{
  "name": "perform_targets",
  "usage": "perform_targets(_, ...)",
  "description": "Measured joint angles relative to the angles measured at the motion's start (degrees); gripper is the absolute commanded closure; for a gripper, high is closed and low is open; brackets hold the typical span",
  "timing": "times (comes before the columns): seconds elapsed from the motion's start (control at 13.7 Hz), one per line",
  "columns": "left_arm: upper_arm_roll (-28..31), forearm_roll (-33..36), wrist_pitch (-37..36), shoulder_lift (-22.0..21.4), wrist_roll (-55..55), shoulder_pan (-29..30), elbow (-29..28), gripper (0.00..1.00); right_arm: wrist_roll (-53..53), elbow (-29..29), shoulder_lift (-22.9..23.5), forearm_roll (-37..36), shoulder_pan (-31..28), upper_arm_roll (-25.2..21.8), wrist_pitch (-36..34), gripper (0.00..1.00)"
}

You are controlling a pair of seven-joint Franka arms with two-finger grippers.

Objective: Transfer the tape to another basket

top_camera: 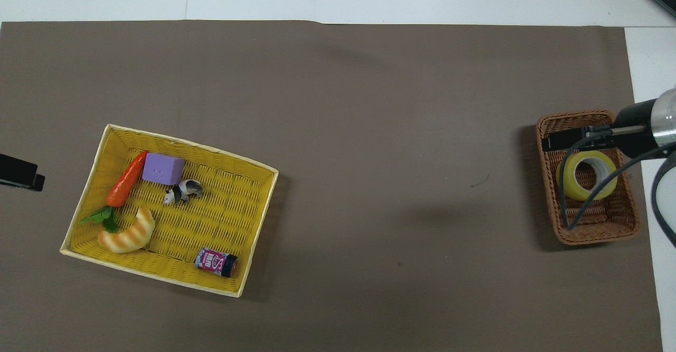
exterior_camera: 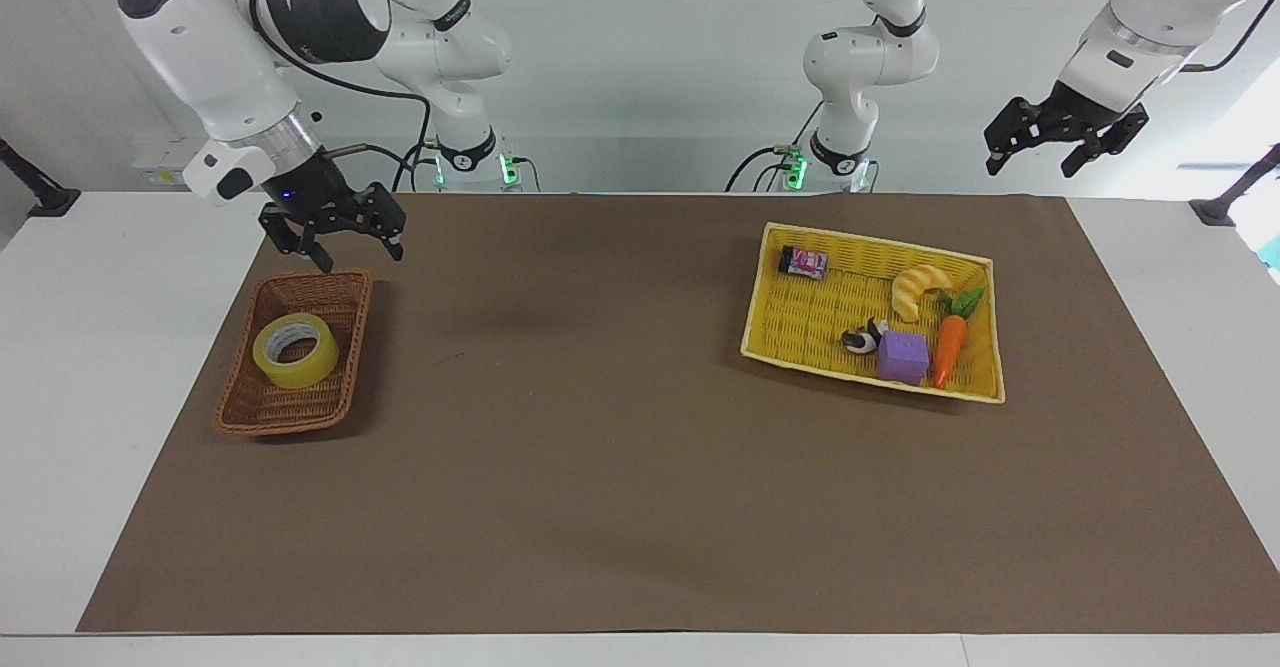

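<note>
yellow tape (exterior_camera: 295, 350) lies in the basket (exterior_camera: 262, 409), below the right gripper (exterior_camera: 345, 254), fingers apart.

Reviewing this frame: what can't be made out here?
- Overhead view: the right hand and its cable cover part of the tape and the wicker basket.
- Overhead view: the left hand is cut off by the edge.
- Both views: the label on the small can is too small to read.
</note>
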Motion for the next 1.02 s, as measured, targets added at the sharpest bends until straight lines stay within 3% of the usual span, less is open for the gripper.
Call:
perform_targets(0.29,0.0,0.0,0.0,0.0,0.0,0.0,0.0,0.00,0.5,1.5,-1.6,-5.3,0.1,-0.3,-0.5,0.00)
perform_targets(0.58,0.0,0.0,0.0,0.0,0.0,0.0,0.0,0.00,9.5,5.2,-2.0,-5.8,0.0,-0.4,-3.2,0.00)
perform_targets(1.02,0.0,0.0,0.0,0.0,0.0,0.0,0.0,0.00,11.2,7.9,-2.0,-6.9,0.0,-0.4,-8.9,0.00)
